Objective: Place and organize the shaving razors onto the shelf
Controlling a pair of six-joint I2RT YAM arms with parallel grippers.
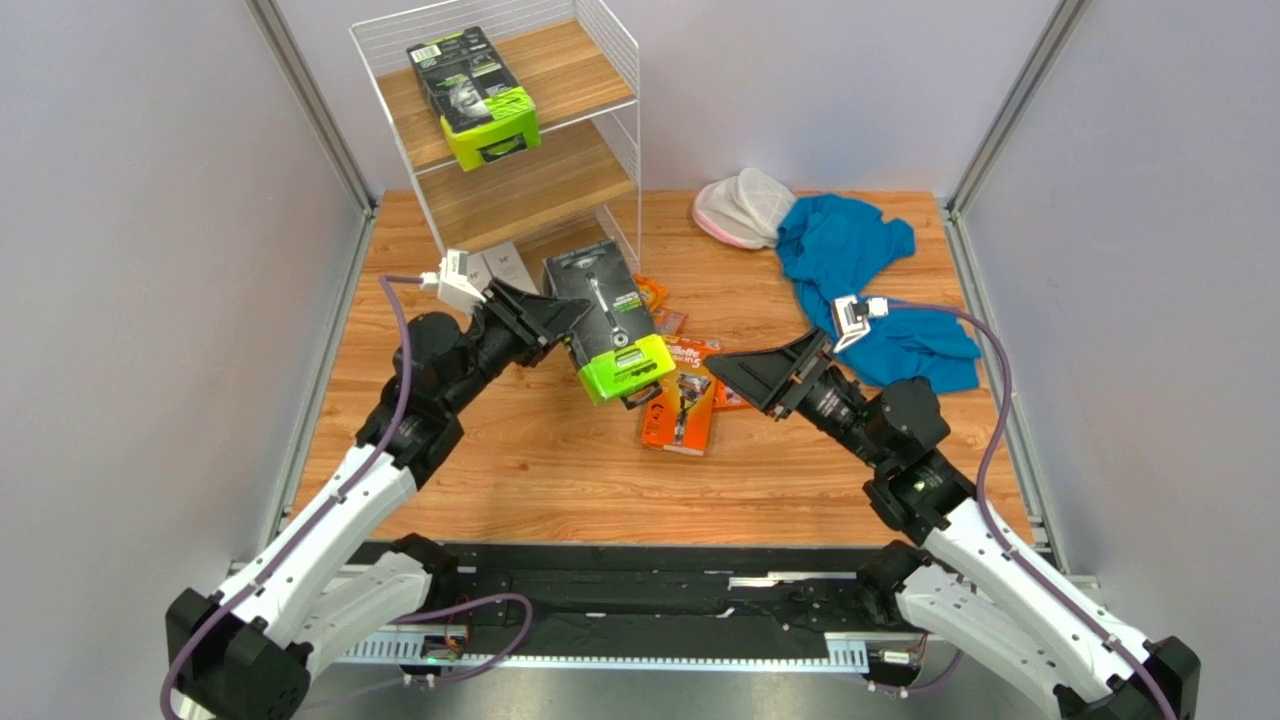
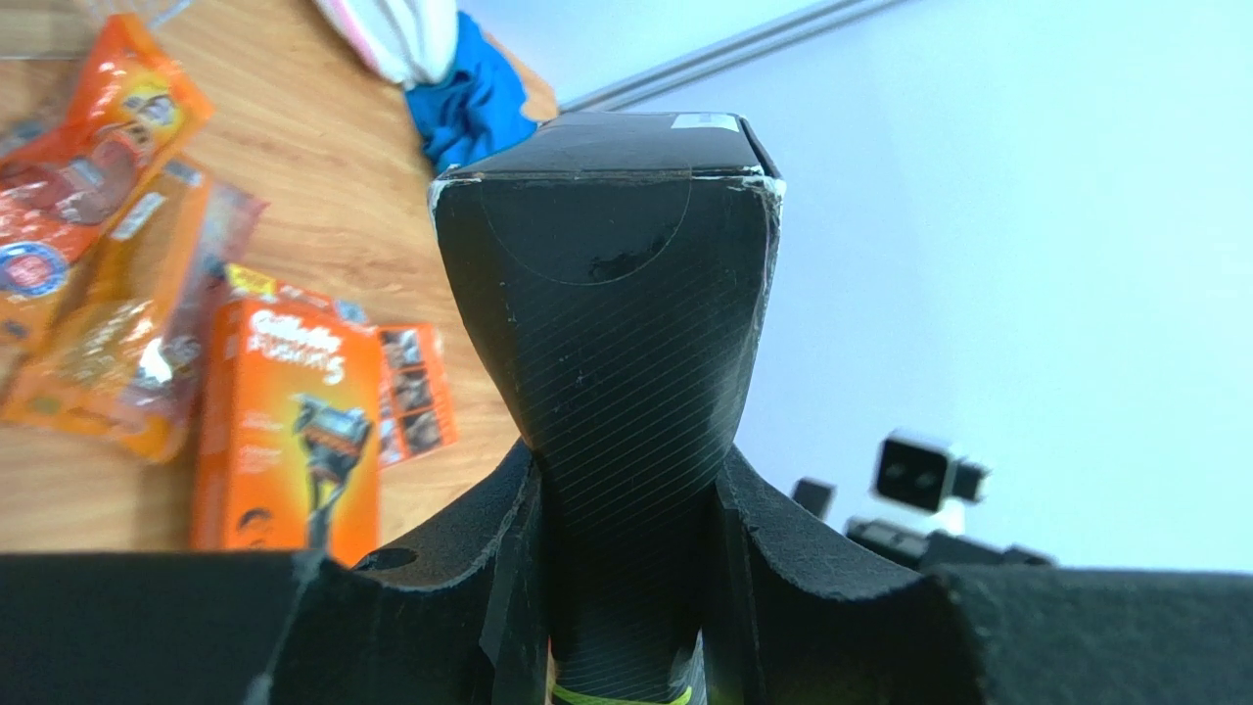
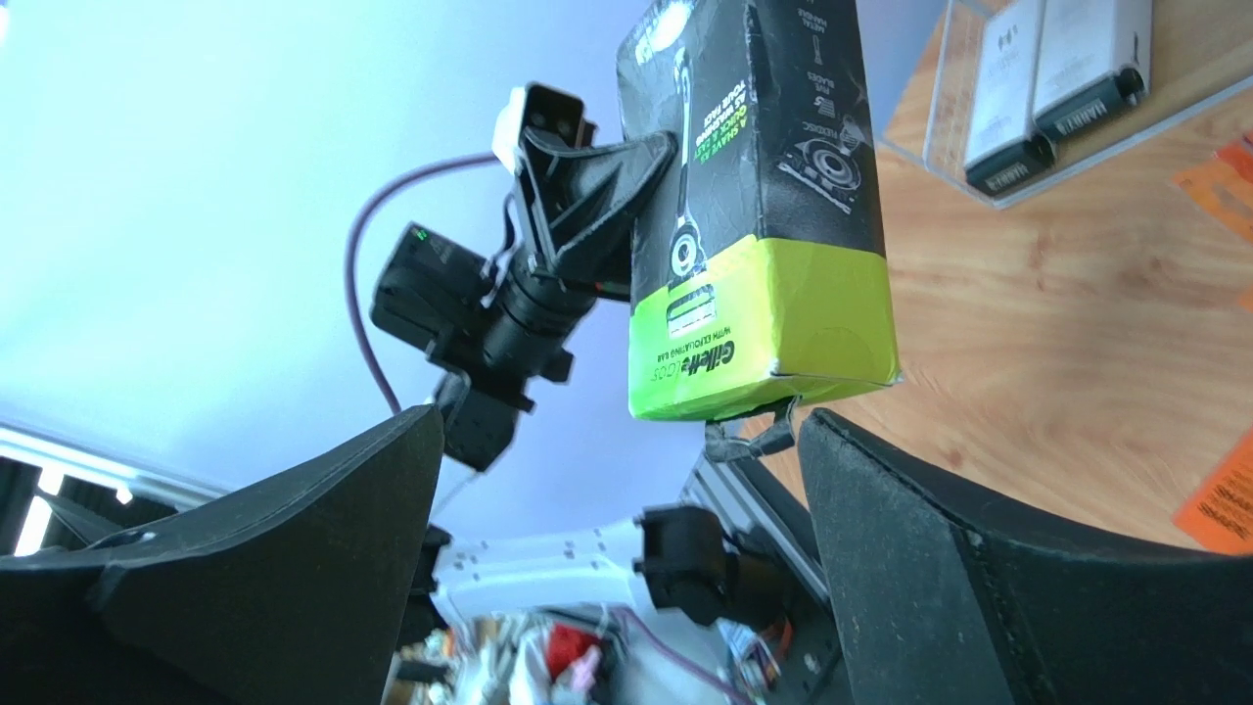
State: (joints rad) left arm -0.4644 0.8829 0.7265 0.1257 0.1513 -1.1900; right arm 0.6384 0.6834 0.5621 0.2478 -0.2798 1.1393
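The white wire shelf (image 1: 529,192) stands at the table's back left. One black razor pack with a lime-green end (image 1: 476,98) lies on its top tier. My left gripper (image 1: 564,318) is shut on the second black and lime pack (image 1: 609,323), held in the air in front of the shelf; the pack fills the left wrist view (image 2: 611,294) between the pads. An orange Gillette box (image 2: 287,426) and orange blister packs (image 2: 88,147) lie on the table below, also seen from above (image 1: 679,408). My right gripper (image 1: 747,375) is open and empty, facing the held pack (image 3: 758,221).
Two slim grey-white boxes (image 3: 1052,81) stand in the shelf's bottom tier. A blue cloth (image 1: 864,285) and a white and pink item (image 1: 742,206) lie at the back right. Grey walls close the table's left and right sides.
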